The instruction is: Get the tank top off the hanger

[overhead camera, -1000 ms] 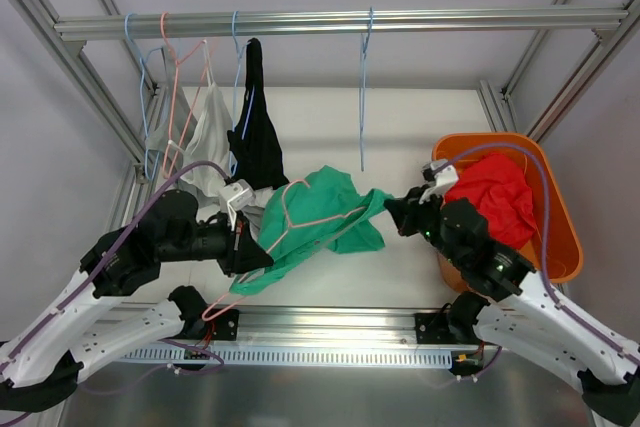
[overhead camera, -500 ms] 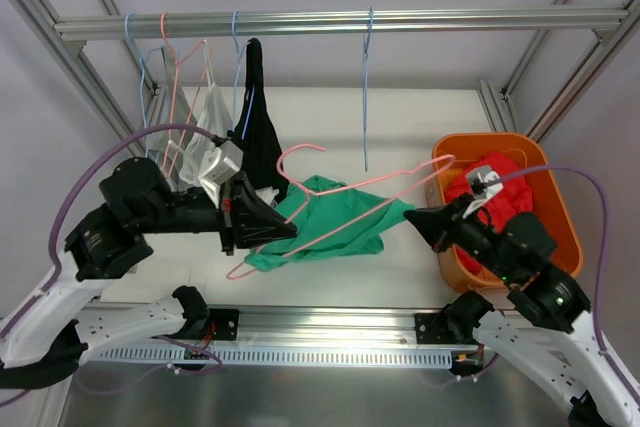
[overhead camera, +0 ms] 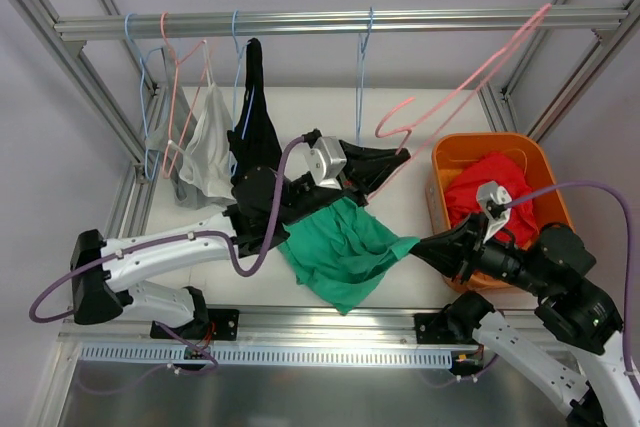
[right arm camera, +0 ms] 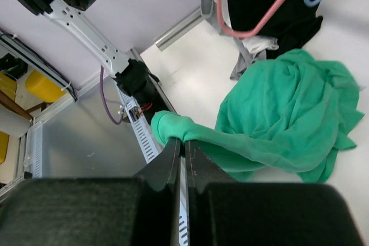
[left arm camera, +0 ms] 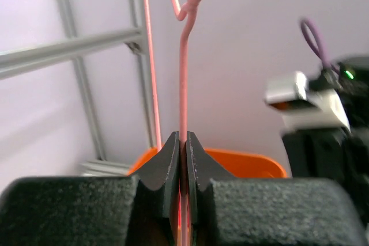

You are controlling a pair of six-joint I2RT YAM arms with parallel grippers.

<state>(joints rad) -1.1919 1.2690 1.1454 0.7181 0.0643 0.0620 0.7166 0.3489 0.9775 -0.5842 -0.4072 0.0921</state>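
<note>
Within the last second the left end effector (left arm camera: 180, 142), clamped on the pink hanger (left arm camera: 183, 79), has swung it clear of the green tank top (overhead camera: 345, 247), now slumped on the desk (overhead camera: 300, 112) with an edge pinched in the closed right end effector (right arm camera: 180, 145), so the removal looks essentially done.

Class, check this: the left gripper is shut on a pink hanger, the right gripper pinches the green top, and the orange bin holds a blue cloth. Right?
No: the top view shows the cloth in the bin is red, not blue. The rest holds: the left gripper is shut on the hanger and the right gripper pinches the green top.
</note>
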